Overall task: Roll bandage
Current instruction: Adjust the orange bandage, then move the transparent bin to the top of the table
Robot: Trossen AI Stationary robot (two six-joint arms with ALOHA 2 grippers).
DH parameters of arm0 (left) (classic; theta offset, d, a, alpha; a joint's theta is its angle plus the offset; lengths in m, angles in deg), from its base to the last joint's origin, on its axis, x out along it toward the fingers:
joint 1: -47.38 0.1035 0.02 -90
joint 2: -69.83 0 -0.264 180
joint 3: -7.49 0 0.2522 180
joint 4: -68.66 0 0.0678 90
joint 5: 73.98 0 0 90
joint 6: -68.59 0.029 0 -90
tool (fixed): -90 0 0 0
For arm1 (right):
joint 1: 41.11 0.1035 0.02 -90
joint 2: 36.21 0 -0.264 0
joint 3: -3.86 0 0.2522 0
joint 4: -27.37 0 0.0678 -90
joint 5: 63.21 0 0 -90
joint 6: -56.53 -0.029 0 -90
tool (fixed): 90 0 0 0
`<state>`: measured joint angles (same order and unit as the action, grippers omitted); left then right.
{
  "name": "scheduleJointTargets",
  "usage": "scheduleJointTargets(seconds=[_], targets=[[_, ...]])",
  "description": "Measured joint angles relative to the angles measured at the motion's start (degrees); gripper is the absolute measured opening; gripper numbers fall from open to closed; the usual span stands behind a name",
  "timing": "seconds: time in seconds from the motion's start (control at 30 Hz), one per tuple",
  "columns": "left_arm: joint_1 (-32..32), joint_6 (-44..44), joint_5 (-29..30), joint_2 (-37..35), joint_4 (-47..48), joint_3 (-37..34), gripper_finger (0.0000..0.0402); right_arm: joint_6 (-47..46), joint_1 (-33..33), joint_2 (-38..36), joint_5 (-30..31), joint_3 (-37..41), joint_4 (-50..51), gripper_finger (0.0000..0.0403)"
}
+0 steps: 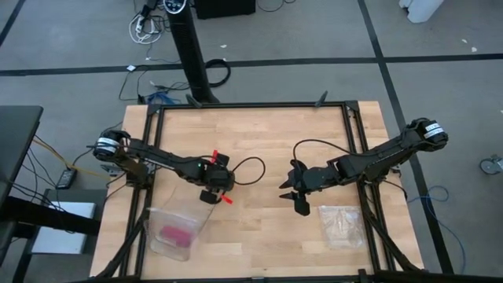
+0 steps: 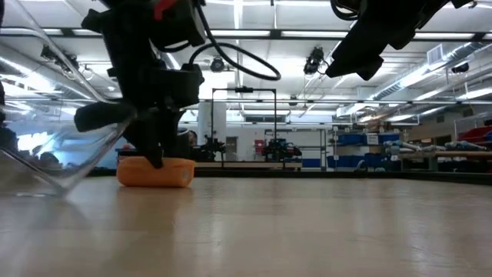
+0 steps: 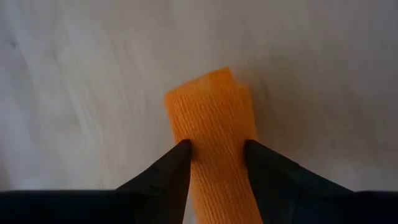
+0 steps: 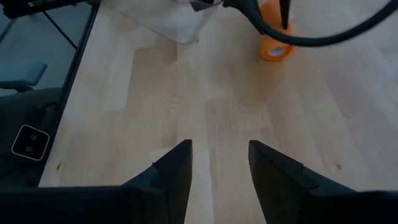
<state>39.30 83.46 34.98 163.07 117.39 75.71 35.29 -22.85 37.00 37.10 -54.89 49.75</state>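
Note:
The bandage (image 3: 211,118) is a bright orange compact roll lying on its side on the wooden table. It also shows in the low view (image 2: 173,173) and far off in the right wrist view (image 4: 273,48). In the high view my left gripper (image 1: 214,187) hides it. My left gripper (image 3: 217,163) stands over the roll, part open. My right gripper (image 1: 293,194) is open and empty above the table's middle, to the right of the roll; its wrist view (image 4: 219,163) shows only bare table between the fingers. My left gripper has its two fingers (image 3: 177,163) still open over the roll, about midway along the roll. The fingers come from above, pointing down, and lie across the roll. The roll keeps its width between them. It rests on the table (image 2: 154,181).
A clear plastic container (image 1: 189,214) with a small pink bundle (image 1: 174,233) lies near the front left, close to my left gripper. A clear zip bag (image 1: 342,224) lies at the front right. Black frame rails (image 1: 251,106) run along the table's far edge and sides.

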Motion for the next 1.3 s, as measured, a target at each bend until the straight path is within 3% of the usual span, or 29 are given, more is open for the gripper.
scheduleJointTargets(seconds=[0.23, 0.67, 0.87, 1.03, 1.3], targets=[[-0.49, -0.25, 1.96, 0.03, 1.62, 2.49, 0.0159, 0.53, 0.0, 0.0, 0.09, 0.0, -0.98, 0.016], [-0.71, -0.24, 6.93, -0.21, 13.82, 16.1, 0.0159, 0.99, 0.0, 0.0, 0.11, 0.0, -1.32, 0.0161], [-0.68, -1.87, -2.8, -1.55, 22.22, 18.43, 0.0159, 1.44, 0.27, 0.0, 0.11, 0.0, -1.45, 0.0161], [-1.29, -4.73, -5.8, -3.61, 29.42, 18.38, 0.0159, 1.49, 0.55, 0.0, 0.07, 0.0, -1.7, 0.0161], [-1.89, -8.07, -16.88, -9.76, 30.32, 18.4, 0.0159, 1.92, 0.5, -0.02, 0.08, 0.0, -1.71, 0.0161]])
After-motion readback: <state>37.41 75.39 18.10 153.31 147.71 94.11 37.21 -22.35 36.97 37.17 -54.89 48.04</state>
